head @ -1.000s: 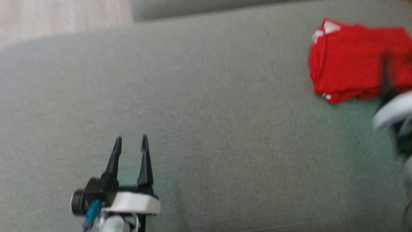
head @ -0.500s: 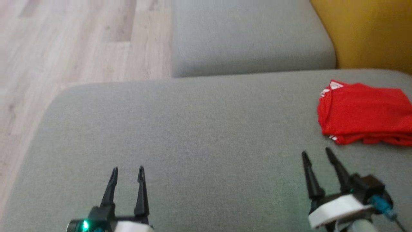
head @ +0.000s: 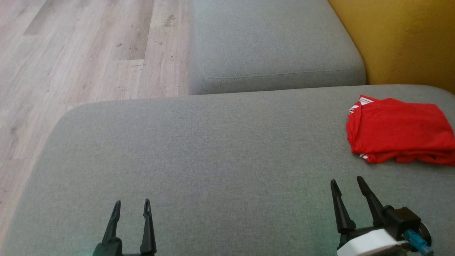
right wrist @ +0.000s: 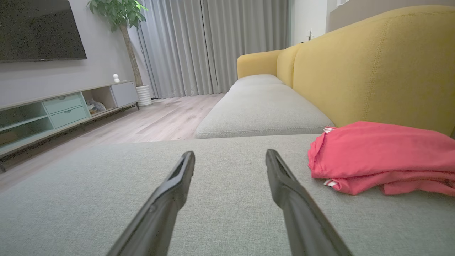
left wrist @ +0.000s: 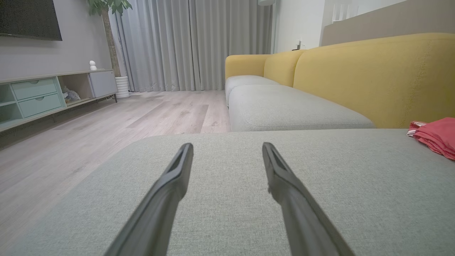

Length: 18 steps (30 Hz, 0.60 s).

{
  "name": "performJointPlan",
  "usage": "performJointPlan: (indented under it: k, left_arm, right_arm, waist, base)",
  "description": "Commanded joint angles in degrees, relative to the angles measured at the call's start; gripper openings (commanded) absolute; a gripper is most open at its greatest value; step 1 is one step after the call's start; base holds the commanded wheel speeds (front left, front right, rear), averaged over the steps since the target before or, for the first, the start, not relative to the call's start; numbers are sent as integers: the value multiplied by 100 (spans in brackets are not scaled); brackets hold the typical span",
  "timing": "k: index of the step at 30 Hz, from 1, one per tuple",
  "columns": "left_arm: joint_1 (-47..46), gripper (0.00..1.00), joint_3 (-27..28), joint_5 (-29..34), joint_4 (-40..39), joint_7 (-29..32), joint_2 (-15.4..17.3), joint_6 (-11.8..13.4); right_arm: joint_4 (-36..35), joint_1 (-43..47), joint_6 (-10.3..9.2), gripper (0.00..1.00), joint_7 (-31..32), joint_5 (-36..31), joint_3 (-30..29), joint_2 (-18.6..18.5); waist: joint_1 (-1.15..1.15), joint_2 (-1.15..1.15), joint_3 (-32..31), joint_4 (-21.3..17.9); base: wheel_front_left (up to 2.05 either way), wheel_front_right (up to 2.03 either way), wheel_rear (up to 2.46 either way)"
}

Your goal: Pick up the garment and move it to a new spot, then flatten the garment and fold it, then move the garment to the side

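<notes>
The garment lies folded in a flat red stack at the far right of the grey seat cushion, with red-and-white striped trim showing at its upper left corner. My right gripper stands open just in front of the garment, apart from it, and nothing is between its fingers. My left gripper stands open at the lower left, far from the cloth. The garment sits right of my open right gripper in the right wrist view. In the left wrist view it is at the right edge, beyond my open left gripper.
A second grey cushion adjoins the far side. The yellow backrest rises on the right behind the garment. Wooden floor lies past the cushion's left edge. A low TV cabinet and a potted plant stand across the room.
The head view has swung and steadied, now showing the floor and the far cushion. My right gripper has drawn back from beside the garment to the lower right. The garment lies as before.
</notes>
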Motion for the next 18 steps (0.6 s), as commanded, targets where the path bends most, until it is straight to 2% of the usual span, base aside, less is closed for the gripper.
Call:
performJointPlan:
  k: [1,6,7,11,18]
  left_arm:
    - [-236,100,211,64,-141,-37,-6,24]
    - [-218,100,273,76,-88,-37,-15,40]
    - [0,0,33,-6,81,1,-2,-3]
    - [109,0,18,-49,433,17,-11,-10]
    - [5,0,124,-523,434,153,-12,-85]
  right_arm:
    - [-192,-209,39,100,-62,-52,107,-1]
    - [-206,-190,39,100,-62,-68,106,40]
    - [16,2,0,0,1,-26,5,25]
    - [345,138,0,0,21,10,24,26]
    - [318,63,2,0,139,478,-53,32]
  waist:
    - [1,0,-4,-11]
    - [1,0,-3,-51]
    - [1,0,-4,-50]
    - [1,0,-2,-51]
    - [1,0,49,-52]
  base:
    - [0,0,0]
    - [0,0,0]
    - [0,0,0]
    - [0,0,0]
    - [0,0,0]
